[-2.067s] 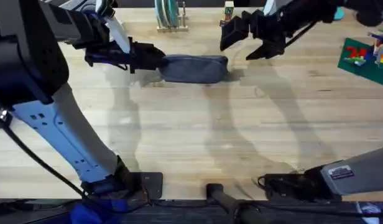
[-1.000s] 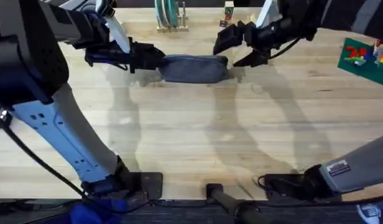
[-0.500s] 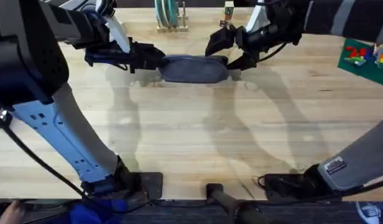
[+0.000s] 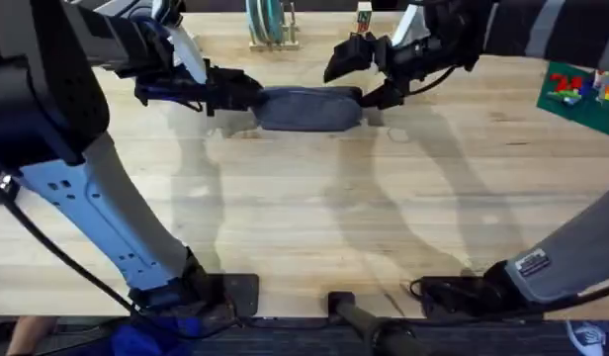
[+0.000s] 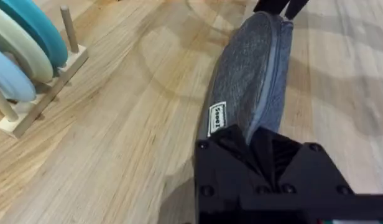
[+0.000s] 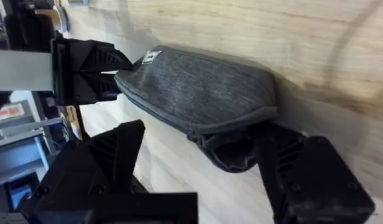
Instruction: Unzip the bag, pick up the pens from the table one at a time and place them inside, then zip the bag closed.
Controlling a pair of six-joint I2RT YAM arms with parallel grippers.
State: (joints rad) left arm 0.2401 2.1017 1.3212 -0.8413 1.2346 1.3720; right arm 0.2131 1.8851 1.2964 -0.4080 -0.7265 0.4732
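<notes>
While left gripper (image 4: 247,96) clamps bag (image 4: 306,108), right gripper (image 4: 356,79) jaws apart; label (image 5: 216,117) lettering probably unreadable.

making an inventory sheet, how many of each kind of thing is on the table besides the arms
pencil pouch: 1
wooden disc rack: 1
green brick plate: 1
small block figure: 1
total: 4
</notes>
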